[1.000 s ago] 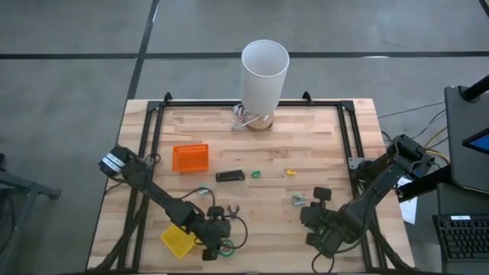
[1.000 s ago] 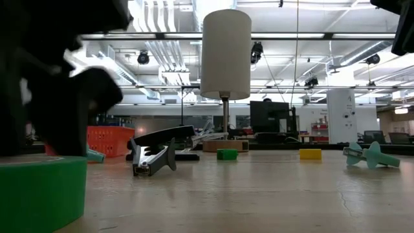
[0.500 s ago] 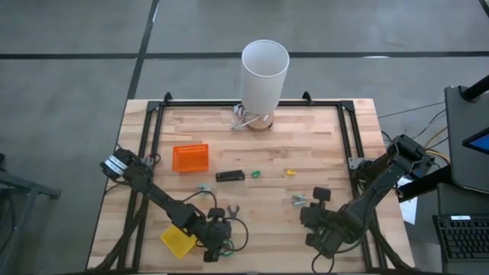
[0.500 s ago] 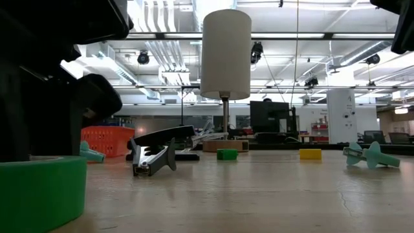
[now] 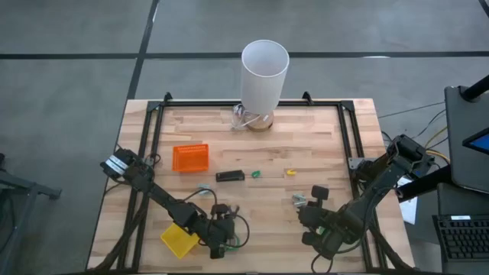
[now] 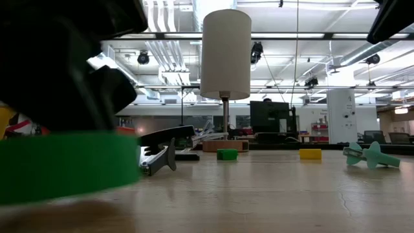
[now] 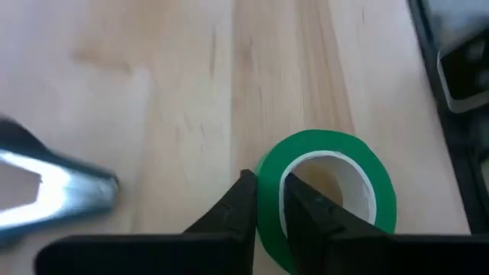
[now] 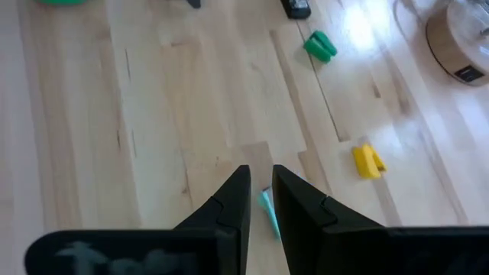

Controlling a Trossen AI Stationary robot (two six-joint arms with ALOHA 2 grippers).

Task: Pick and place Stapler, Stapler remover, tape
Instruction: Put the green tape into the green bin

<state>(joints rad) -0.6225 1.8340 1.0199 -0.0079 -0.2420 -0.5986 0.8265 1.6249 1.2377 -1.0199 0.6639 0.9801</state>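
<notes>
The green tape ring [image 7: 328, 191] is pinched by its wall in the left gripper [image 7: 267, 200] — near the table's near edge. The right gripper [image 8: 260, 191] is nearly clenched, empty — near right.

You look straight down on the counter [image 5: 252, 206] from overhead, level across it from the low camera, both sharing the green tape [image 6: 65, 165].

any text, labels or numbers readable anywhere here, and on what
None can be read.
Brown roll: a dark label, too blurred to read.
Green tape, stapler, orange tray: no print shows.
Room signs behind the table: too small to read.
</notes>
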